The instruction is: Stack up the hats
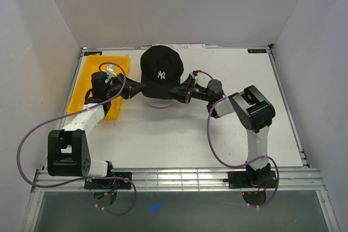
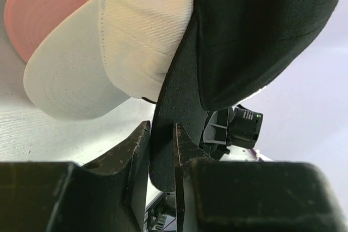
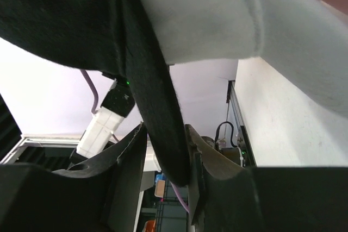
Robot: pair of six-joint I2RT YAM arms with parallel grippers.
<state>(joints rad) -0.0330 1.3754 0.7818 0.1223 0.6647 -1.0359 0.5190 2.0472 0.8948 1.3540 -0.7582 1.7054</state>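
Note:
The hats form one pile at the back middle of the table. A black cap (image 1: pixel 161 69) with a white logo lies on top, over a white one (image 1: pixel 160 102). In the left wrist view the black cap (image 2: pixel 255 36) sits beside the white cap (image 2: pixel 141 31) and a pink brim (image 2: pixel 49 9). My left gripper (image 1: pixel 136 89) (image 2: pixel 161 126) is at the pile's left side, closed on the black cap's edge. My right gripper (image 1: pixel 182 89) (image 3: pixel 166 129) is on the right. It is open around the black edge (image 3: pixel 157 112), above the white cap (image 3: pixel 217 14).
A yellow tray (image 1: pixel 98 61) lies at the back left, under my left forearm. White walls close in the table on three sides. A metal rail (image 1: pixel 179 177) runs along the near edge by the arm bases.

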